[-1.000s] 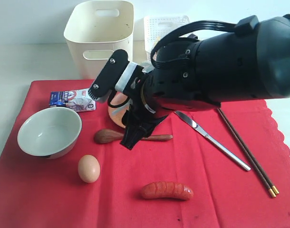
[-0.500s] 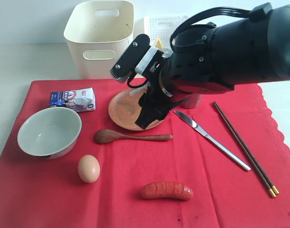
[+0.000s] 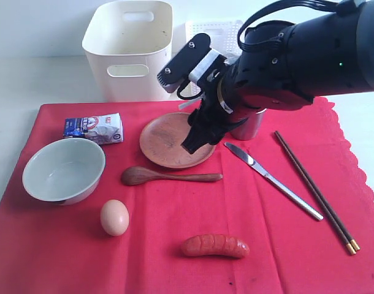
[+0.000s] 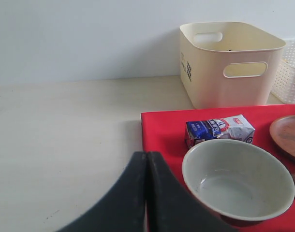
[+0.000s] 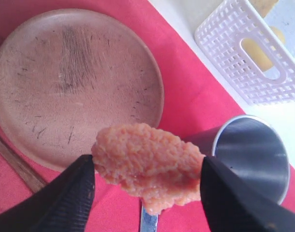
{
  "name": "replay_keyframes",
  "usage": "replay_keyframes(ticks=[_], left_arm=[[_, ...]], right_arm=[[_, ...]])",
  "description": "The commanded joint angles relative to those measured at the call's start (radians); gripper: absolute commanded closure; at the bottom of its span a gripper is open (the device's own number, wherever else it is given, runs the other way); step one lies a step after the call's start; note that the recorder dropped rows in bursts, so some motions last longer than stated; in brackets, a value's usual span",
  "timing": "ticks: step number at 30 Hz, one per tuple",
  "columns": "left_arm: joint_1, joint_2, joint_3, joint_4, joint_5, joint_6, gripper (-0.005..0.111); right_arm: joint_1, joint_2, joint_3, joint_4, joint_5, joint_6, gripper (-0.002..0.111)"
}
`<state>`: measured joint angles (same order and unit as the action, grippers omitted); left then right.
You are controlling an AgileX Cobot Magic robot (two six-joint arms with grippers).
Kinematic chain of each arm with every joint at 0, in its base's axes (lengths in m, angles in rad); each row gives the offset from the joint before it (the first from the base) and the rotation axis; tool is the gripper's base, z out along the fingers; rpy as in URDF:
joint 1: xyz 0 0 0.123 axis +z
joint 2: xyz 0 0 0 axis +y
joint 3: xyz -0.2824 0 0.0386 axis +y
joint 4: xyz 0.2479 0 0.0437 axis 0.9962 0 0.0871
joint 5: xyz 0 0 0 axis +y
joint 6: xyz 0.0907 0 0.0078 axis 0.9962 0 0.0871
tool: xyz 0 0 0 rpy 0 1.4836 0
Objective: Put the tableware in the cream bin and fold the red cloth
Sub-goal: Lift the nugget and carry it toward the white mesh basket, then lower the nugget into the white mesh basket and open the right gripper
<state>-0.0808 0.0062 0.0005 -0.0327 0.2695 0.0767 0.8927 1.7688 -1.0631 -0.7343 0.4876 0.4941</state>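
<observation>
Well, the left end effector (image 4: pixel 146 155) sits pinched together just off the spread red cloth (image 3: pixel 175 269). On the cloth are the bowl (image 3: pixel 63 170) and a blue-and-white packet (image 3: pixel 94 128), its print too small to read. The cream bin (image 3: pixel 130 46) stands behind on the counter (image 4: pixel 65 130). Over the wooden plate (image 3: pixel 165 144), the right end effector (image 5: pixel 146 166) clamps an orange-pink lump (image 5: pixel 138 147). Then come the steel cup (image 3: pixel 251 127), knife (image 3: pixel 274 181) and chopsticks (image 3: pixel 316 191).

Bright, even, diffuse light; soft short shadows under bowl (image 3: pixel 63 170), egg (image 3: pixel 114 217), sausage (image 3: pixel 214 245). Right wrist view: orange lump (image 5: pixel 147 164) and dark fingers (image 5: pixel 65 198) close to lens, blurred. Mild sheen inside steel cup (image 5: pixel 256 154).
</observation>
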Motion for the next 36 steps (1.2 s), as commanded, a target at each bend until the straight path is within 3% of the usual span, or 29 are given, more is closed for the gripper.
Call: replay_keyframes(ticks=[1, 13, 24, 36], left_arm=[[0.001, -0.006, -0.001, -0.010, -0.003, -0.003, 0.106], [0.001, -0.006, -0.001, -0.010, -0.003, -0.003, 0.106], [0.001, -0.006, -0.001, -0.010, -0.003, -0.003, 0.106], [0.001, -0.006, -0.001, -0.010, -0.003, -0.003, 0.106]], right_arm=[[-0.005, -0.010, -0.002, -0.005, -0.016, 0.006, 0.108], [-0.156, -0.010, -0.002, -0.007, -0.223, 0.050, 0.108], [-0.347, 0.008, -0.013, 0.001, -0.584, 0.119, 0.108], [-0.380, 0.258, -0.301, 0.001, -0.581, 0.188, 0.108]])
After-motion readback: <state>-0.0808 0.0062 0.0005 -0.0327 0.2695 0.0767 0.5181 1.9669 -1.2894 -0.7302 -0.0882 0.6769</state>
